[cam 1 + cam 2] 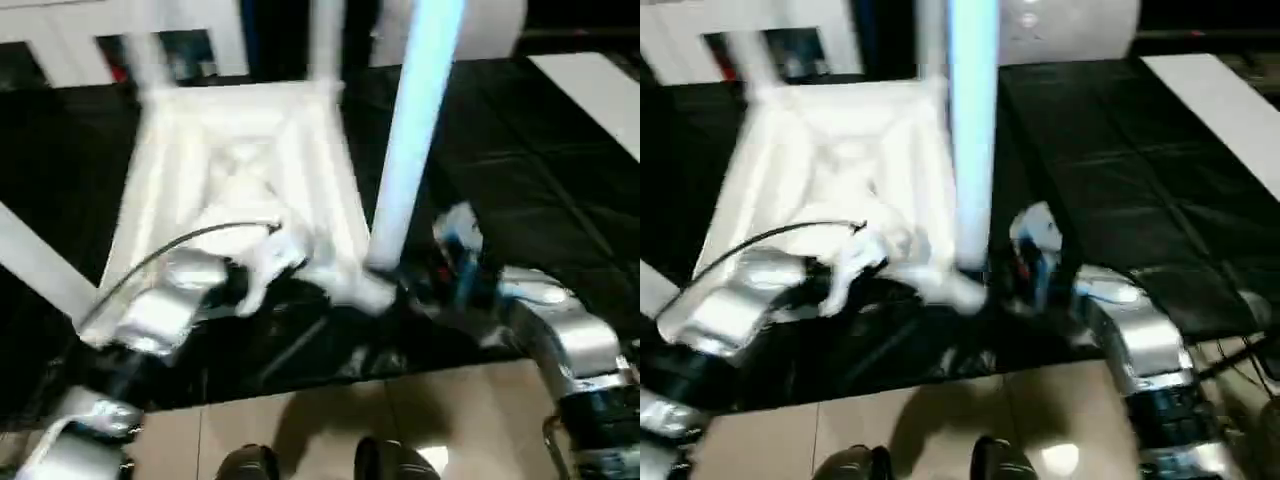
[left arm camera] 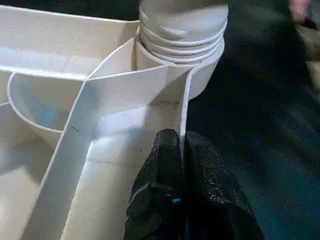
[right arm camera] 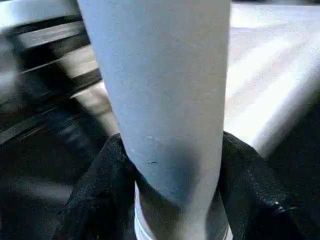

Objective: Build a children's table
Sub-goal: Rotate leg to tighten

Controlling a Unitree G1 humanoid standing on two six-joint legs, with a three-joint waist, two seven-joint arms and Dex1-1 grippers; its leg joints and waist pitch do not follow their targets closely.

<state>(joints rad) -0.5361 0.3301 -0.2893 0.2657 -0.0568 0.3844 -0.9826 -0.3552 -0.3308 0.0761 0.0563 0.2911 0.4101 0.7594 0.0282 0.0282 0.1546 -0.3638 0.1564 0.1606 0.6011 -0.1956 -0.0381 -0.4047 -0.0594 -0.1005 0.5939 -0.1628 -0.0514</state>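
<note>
The children's table top (image 1: 240, 170) lies upside down on the black floor mat, ribbed underside up. A long white leg (image 1: 410, 150) stands upright in its near right corner socket (image 2: 200, 65). My right gripper (image 3: 172, 200) is shut on this leg low down, one black finger (image 3: 100, 190) on each side of the tube. My left gripper (image 2: 181, 150) is shut on the thin rim wall of the table top (image 2: 115, 90), just beside that socket. Two more legs (image 1: 325, 40) rise from the far corners.
A fourth white leg rises from the near left corner of the table top. A white cabinet (image 1: 60, 40) stands behind the table top, and a white pad (image 1: 600, 90) lies at the back right. Beige floor tiles (image 1: 450, 410) and my feet (image 1: 250, 465) are nearest.
</note>
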